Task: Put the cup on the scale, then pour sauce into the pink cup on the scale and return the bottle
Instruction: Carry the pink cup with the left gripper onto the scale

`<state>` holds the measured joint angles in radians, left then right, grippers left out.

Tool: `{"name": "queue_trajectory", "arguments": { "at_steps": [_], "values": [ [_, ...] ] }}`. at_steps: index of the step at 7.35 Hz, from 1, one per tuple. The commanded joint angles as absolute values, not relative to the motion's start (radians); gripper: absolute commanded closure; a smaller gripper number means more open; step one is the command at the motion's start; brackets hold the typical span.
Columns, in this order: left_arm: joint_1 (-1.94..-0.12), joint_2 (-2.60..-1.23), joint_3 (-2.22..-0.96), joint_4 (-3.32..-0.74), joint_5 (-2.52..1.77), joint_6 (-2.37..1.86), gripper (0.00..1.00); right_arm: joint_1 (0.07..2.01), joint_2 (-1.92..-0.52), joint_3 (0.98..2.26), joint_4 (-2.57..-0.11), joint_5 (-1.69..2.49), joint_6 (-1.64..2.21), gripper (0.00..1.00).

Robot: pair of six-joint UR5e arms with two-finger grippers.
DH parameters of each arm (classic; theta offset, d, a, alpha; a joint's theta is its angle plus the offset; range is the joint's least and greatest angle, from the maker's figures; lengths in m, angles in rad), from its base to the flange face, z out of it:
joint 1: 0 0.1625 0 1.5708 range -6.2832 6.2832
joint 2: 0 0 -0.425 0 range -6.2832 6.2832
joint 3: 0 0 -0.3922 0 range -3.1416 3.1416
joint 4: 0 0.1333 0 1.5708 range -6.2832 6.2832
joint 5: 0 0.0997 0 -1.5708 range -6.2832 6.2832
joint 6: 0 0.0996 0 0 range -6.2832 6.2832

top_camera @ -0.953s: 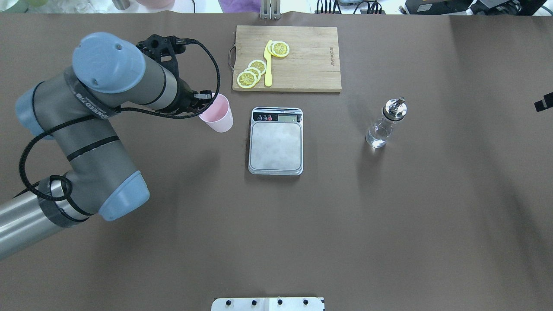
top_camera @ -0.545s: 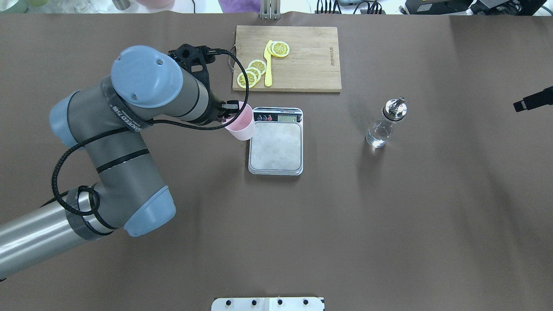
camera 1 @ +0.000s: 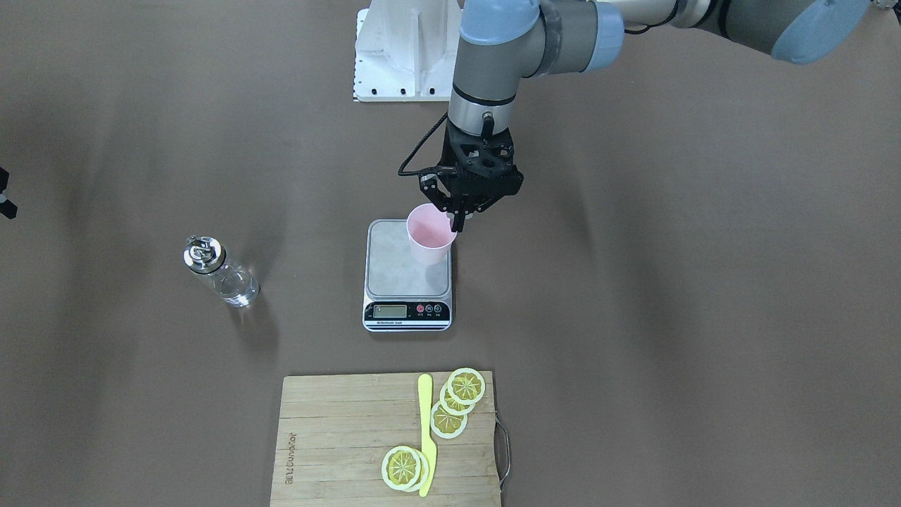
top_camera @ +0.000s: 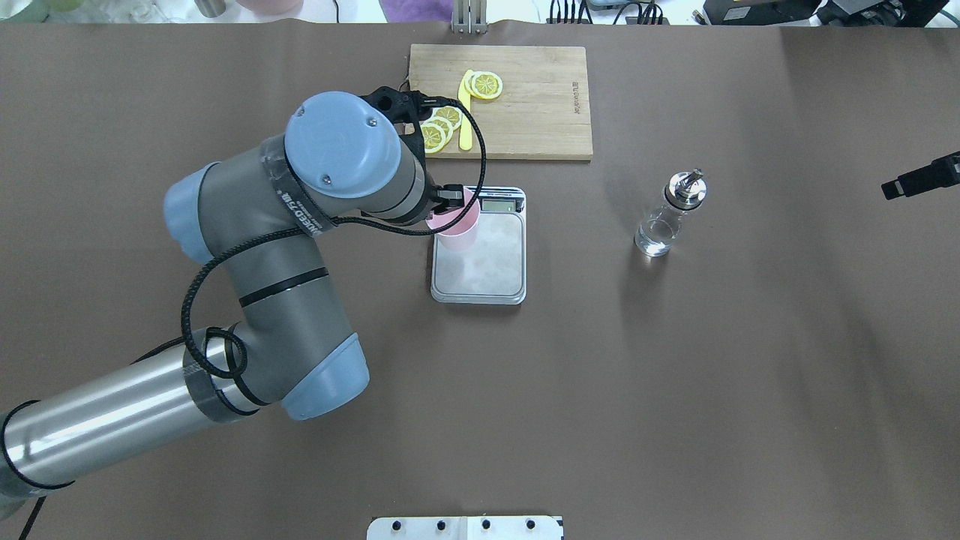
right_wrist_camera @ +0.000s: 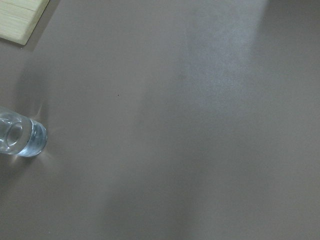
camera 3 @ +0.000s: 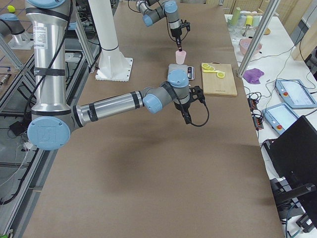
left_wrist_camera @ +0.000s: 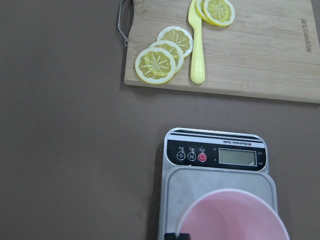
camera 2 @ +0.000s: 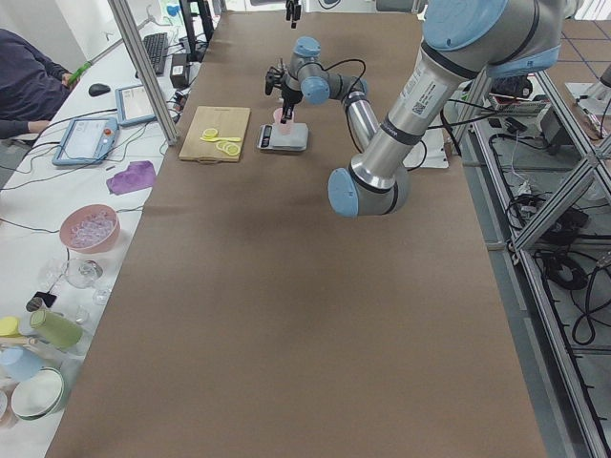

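you will find the cup [camera 1: 431, 239] upright over the robot's-left half of the scale [camera 1: 398, 274] platform, though the views do not settle whether its base rests on the steel. the left gripper [camera 1: 456, 220] is pinching the cup by its rim. the bottle [camera 1: 224, 276], with clear sauce [camera 1: 239, 287] inside, stands upright on the table well apart on the robot's right, and you cannot tell whether the right gripper [top_camera: 919, 180] is spread or pressed together.
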<state>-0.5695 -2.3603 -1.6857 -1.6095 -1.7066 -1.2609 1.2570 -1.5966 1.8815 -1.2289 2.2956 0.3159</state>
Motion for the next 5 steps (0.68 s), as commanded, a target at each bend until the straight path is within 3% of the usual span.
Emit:
{"name": "queue_trajectory", "arguments": {
  "at_steps": [1, 5],
  "values": [
    [-0.557, -2.396, -1.623, -1.608, -1.695, -1.261, 1.00, 1.256, -1.597, 1.881, -1.229, 2.295, 0.316, 0.00],
    [-0.552, -2.395, -1.620, -1.609, -1.697, -1.259, 1.00, 1.256, -1.598, 1.881, -1.229, 2.293, 0.316, 0.00]
  ]
}}
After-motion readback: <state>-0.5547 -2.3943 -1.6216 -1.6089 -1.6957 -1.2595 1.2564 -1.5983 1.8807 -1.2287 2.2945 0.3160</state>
